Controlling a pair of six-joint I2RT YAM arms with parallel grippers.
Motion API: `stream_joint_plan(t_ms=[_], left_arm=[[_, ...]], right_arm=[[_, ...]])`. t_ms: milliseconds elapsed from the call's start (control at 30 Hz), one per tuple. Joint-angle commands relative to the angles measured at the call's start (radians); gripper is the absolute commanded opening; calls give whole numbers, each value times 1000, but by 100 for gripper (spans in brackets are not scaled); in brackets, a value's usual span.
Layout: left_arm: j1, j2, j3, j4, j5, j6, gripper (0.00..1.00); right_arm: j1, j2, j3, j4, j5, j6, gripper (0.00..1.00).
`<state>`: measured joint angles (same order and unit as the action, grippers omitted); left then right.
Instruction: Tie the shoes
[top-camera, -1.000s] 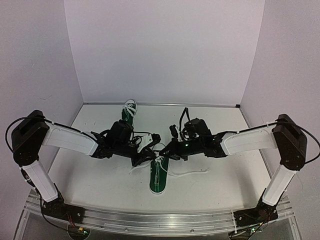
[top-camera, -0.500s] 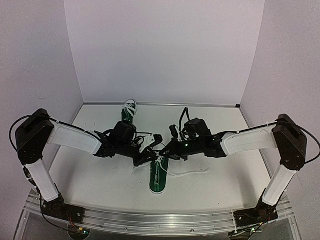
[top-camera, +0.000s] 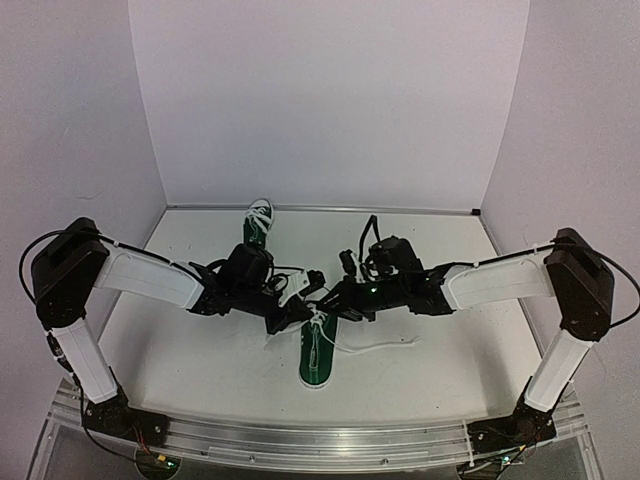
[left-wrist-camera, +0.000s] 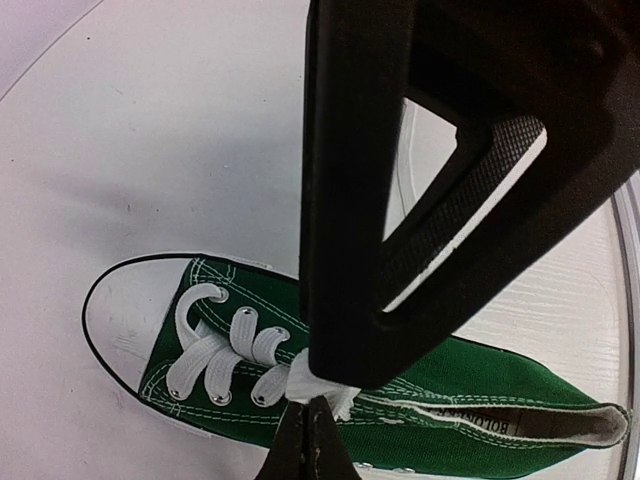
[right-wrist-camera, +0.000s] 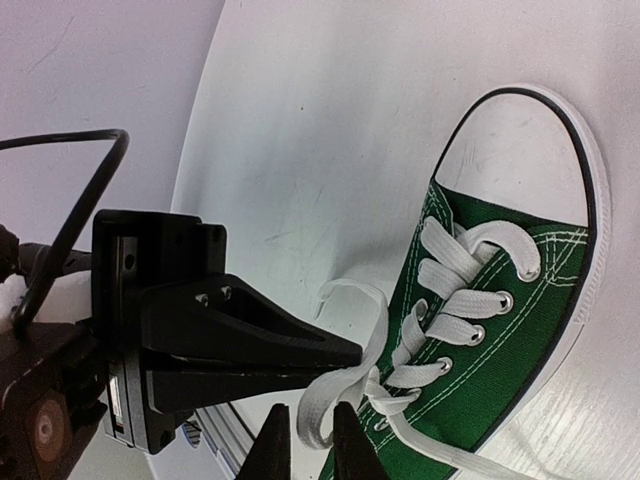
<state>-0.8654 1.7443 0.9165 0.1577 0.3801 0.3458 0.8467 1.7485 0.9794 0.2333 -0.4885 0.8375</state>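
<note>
1. Two small dark green canvas sneakers with white laces, white rubber toe caps and white soles are being carried by a white table (top-camera: 200, 360).
2. The near sneaker (top-camera: 314, 362) is being shown just below the centre of the top view. It is lying lengthwise toward the bottom edge, and its upper end is being covered by both pincers.
3. The far sneaker (top-camera: 258, 222) is being shown above and to the left of centre, near the back wall and well apart from the near one.
4. The left pincer (left-wrist-camera: 306, 445) is being pressed fully together at the bottom centre of the left wrist view. A strand of the near sneaker's white lace (left-wrist-camera: 316, 386) is being pinched at its tips, just above the eyelets.
5. The right pincer (right-wrist-camera: 312, 412) is being held narrowly apart at the bottom centre of the right wrist view. A loop of the lace is being passed between its fingers (right-wrist-camera: 278, 440); whether the loop is being squeezed cannot be told.
6. In the right wrist view, a black triangular finger (right-wrist-camera: 250, 345) of the left pincer is being pointed from the left of the frame at that same loop, and its tip is touching the lace.
7. In the top view, a loose end of lace (top-camera: 385, 345) is being trailed across the table to the right of the near sneaker.
</note>
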Motion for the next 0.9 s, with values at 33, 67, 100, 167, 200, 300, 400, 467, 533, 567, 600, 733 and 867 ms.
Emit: stream_joint_plan(t_ms=[33, 67, 100, 167, 200, 300, 400, 467, 533, 567, 600, 733, 867], left_arm=[[-5, -49, 33, 18, 3, 4, 0], [-6, -51, 33, 19, 3, 3, 0], [-6, -53, 32, 20, 3, 3, 0], [-7, -55, 33, 21, 6, 3, 0], [-7, -56, 34, 21, 7, 2, 0], [-10, -55, 40, 16, 7, 2, 0], [-13, -52, 46, 12, 7, 3, 0], [-15, -50, 47, 11, 4, 2, 0], [-16, -51, 47, 10, 0, 2, 0], [-17, -52, 48, 9, -2, 2, 0], [-17, -53, 47, 9, -4, 1, 0], [-17, -58, 43, 14, -11, -1, 0], [-17, -60, 45, 15, -13, -4, 0]], right_arm=[[-3, -5, 8, 26, -11, 8, 23], [-3, -4, 10, 26, -11, 8, 25], [-4, -3, 12, 26, -10, 8, 26], [-4, 1, 14, 26, -11, 7, 28], [-4, 2, 16, 26, -14, 7, 28], [-4, 6, 20, 26, -18, 5, 28], [-4, 6, 24, 26, -23, 1, 26], [-3, 6, 25, 26, -24, -1, 23], [-3, 6, 25, 26, -25, -5, 19], [-3, 6, 25, 26, -26, -6, 17], [-3, 6, 24, 26, -27, -6, 15], [-3, 7, 21, 25, -28, -5, 14], [-3, 9, 19, 17, -33, -2, 28]])
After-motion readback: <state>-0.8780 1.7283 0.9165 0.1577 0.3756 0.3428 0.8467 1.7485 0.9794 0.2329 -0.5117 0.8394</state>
